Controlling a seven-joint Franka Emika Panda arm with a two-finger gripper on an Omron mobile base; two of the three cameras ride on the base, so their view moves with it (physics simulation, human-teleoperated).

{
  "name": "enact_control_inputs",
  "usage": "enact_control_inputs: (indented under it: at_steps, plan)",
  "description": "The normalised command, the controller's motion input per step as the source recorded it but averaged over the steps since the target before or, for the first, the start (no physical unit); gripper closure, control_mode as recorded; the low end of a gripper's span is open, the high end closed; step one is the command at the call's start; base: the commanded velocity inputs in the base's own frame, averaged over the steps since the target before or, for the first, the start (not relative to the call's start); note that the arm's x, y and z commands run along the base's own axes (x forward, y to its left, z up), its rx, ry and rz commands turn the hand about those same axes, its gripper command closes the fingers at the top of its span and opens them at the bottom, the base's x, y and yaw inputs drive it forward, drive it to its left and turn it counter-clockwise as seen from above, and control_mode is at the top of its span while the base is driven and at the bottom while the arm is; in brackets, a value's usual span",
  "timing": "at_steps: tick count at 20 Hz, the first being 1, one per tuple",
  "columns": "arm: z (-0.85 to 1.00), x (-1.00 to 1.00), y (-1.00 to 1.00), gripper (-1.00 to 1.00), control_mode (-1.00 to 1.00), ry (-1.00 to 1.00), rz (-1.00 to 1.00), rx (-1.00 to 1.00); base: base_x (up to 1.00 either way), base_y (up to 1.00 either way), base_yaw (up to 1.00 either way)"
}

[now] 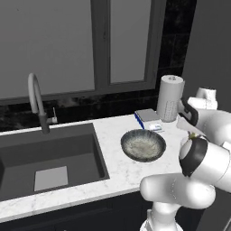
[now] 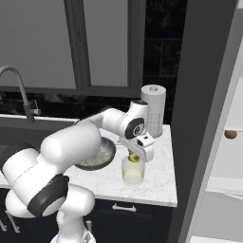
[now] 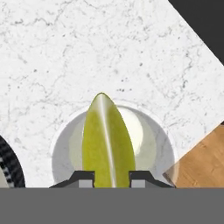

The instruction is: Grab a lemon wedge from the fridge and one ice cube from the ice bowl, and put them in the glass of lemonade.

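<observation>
A white marbled tabletop with grey veining runs beneath a dark-framed window, ending beside the tall grey fridge. Over it, the lemon wedge, a smooth yellow-green pointed sliver with a pale ridge down its middle, is pinched between the two dark tips of the end effector, whose fingers are pressed nearly together on it. It hangs right above the glass of lemonade, a short clear cylinder of pale liquid, its round rim ringing the wedge in the hand view. Just beside the glass sits the ice bowl, wide, shallow, dark outside, speckled whitish inside. Behind stand a white paper towel roll, with no print I can read, a flat blue-edged box, and a dark sink with a curved grey tap.
</observation>
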Motion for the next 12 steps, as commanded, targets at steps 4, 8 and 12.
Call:
enact_control_inputs:
  at_steps: [4,8,12]
  plan:
    - [0.0,-0.17,0.0,1.0,-1.0,-0.15,-0.01,0.0,0.0,0.0,0.0]
    - [0.0,-0.33,-0.07,1.0,-1.0,-0.09,-0.04,0.0,0.0,0.0,0.0]
    - [0.0,-0.12,-0.05,1.0,-1.0,-0.01,-0.03,0.0,0.0,0.0,0.0]
